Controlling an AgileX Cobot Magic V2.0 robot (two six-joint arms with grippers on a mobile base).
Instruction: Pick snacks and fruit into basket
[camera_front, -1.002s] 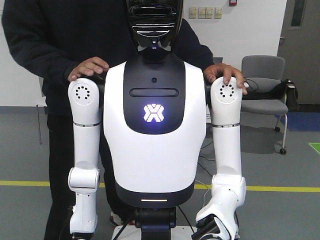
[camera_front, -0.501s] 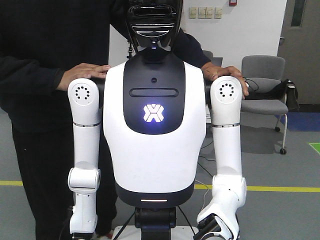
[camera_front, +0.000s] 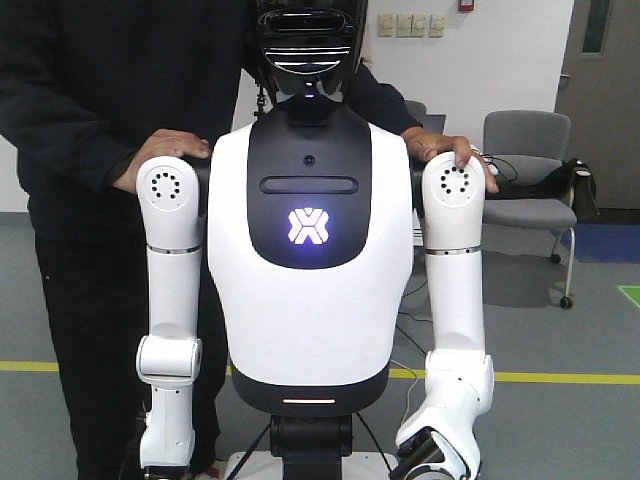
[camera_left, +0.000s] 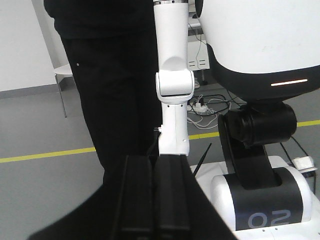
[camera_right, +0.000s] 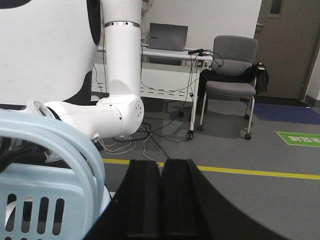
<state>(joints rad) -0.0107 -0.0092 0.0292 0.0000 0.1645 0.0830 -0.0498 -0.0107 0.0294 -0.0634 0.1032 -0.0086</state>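
Note:
No snacks or fruit show in any view. A pale blue plastic basket (camera_right: 47, 200) with a curved handle (camera_right: 70, 145) fills the lower left of the right wrist view, just left of my right gripper (camera_right: 162, 162). That gripper is shut, its black fingers pressed together with nothing between them. My left gripper (camera_left: 154, 159) is shut too and holds nothing. It points at the robot's white forearm (camera_left: 172, 125) and the dark trousers of a person (camera_left: 115, 90). In the front view both white arms hang at the robot's sides.
A person in black (camera_front: 90, 120) stands behind the robot with a hand on each shoulder. A grey chair (camera_right: 232, 85) and a table with a laptop (camera_right: 167, 37) stand at the back. Cables (camera_right: 145, 135) lie on the floor near a yellow line (camera_right: 260, 172). The robot base (camera_left: 260, 200) is close to the left gripper.
The person behind the robot has shifted sideways and their hands have slid a little on the shoulders. The arms have stayed about where they were.

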